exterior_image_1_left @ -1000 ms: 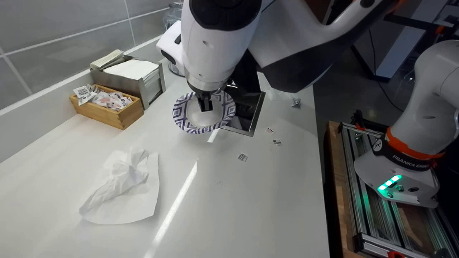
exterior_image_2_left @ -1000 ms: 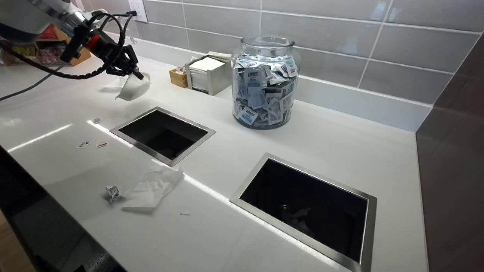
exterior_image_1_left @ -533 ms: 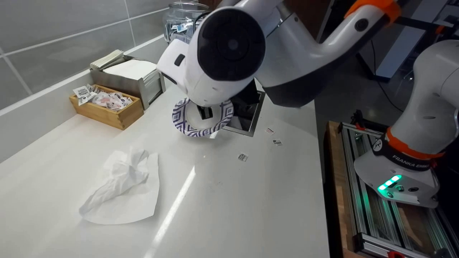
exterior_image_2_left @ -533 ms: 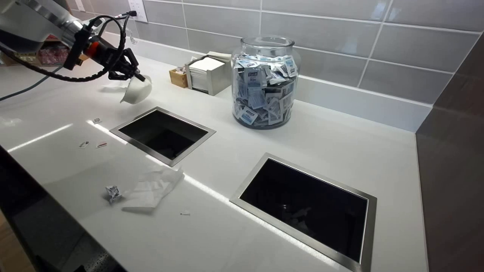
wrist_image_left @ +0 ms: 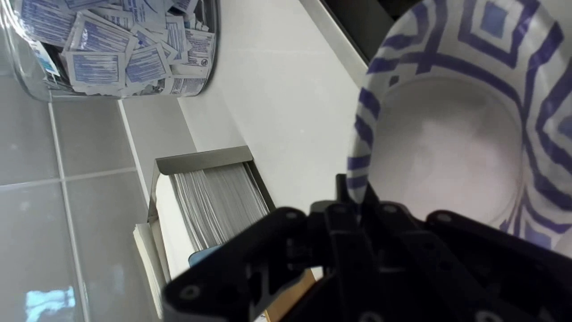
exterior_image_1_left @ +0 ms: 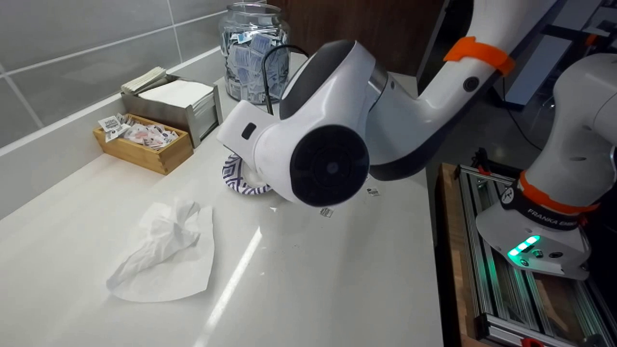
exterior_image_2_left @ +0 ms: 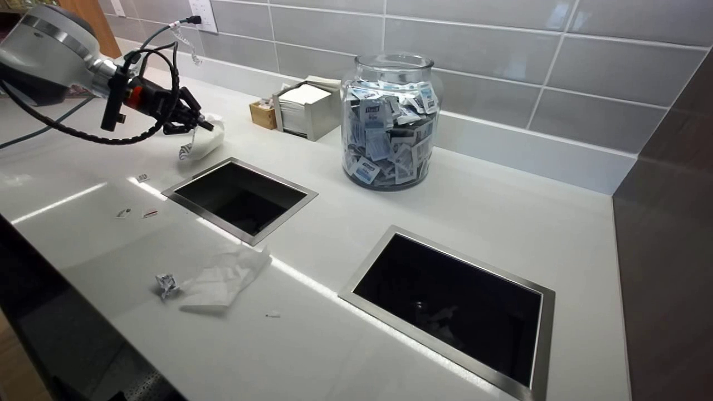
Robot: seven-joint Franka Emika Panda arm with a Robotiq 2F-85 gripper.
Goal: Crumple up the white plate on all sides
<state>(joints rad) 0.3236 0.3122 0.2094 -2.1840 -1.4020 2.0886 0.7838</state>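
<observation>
jaws pinching patterned plate (wrist_image_left: 451, 147) by rim, glass jar (wrist_image_left: 31, 80) and napkin holder (wrist_image_left: 205, 159) near wall-side edge of counter (wrist_image_left: 290, 98), metal-framed opening (wrist_image_left: 338, 40) farther from that edge

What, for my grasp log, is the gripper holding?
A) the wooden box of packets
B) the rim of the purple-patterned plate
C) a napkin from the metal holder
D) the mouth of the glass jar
B: in the wrist view, the gripper is closed with the rim of the purple-patterned plate between its fingertips.

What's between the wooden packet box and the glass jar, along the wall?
The metal napkin holder; it shows there in both exterior views.
</observation>
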